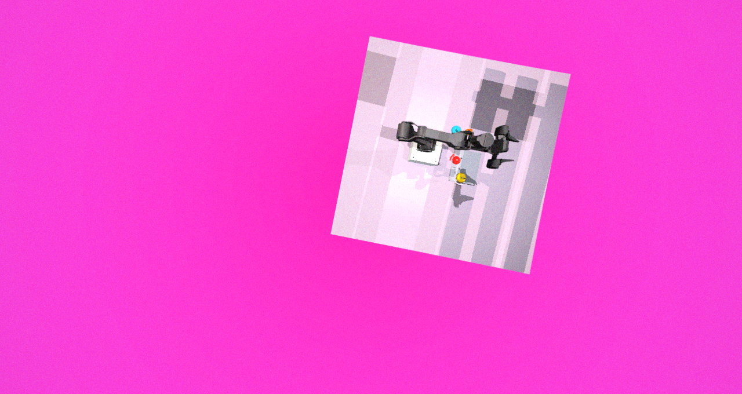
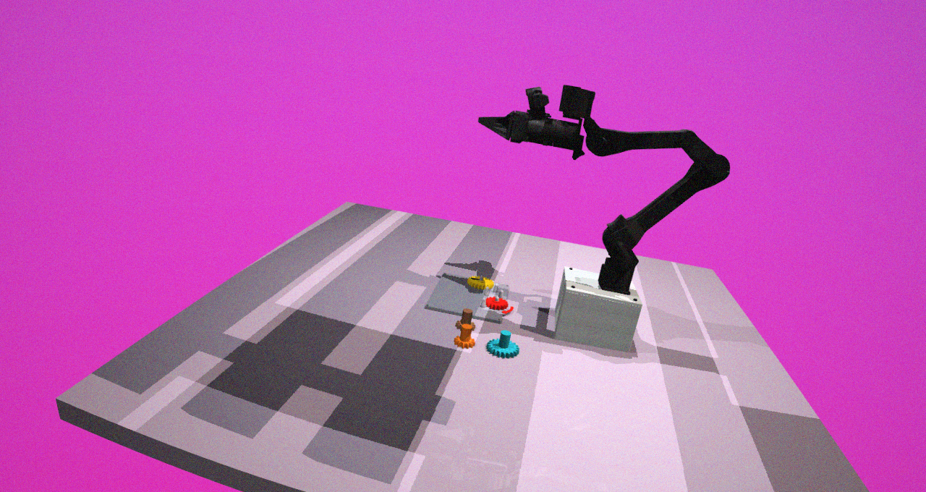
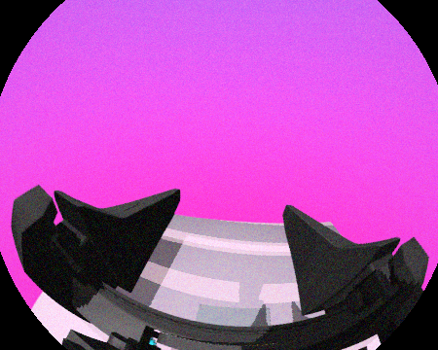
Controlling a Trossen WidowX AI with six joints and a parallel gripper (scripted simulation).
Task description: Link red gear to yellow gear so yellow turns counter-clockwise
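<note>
A: How is the gripper (image 1: 515,150) (image 2: 481,120) (image 3: 233,202) held?
B: Wide open, with nothing gripped, raised high above the table (image 1: 415,215) (image 2: 582,417) (image 3: 204,287).
A: And the gears?
B: In the exterior view, from the red gear (image 1: 455,160) (image 2: 497,303) on the grey board (image 1: 470,166) (image 2: 453,296) (image 3: 214,313), the yellow gear (image 1: 460,177) (image 2: 480,283) is seen at 11 o'clock. 3 loose gears are left off the board: teal gear (image 1: 455,130) (image 2: 503,347) at 6, orange gear (image 1: 468,130) (image 2: 464,337) between 7 and 8, brown gear (image 2: 466,316) at 8.
</note>
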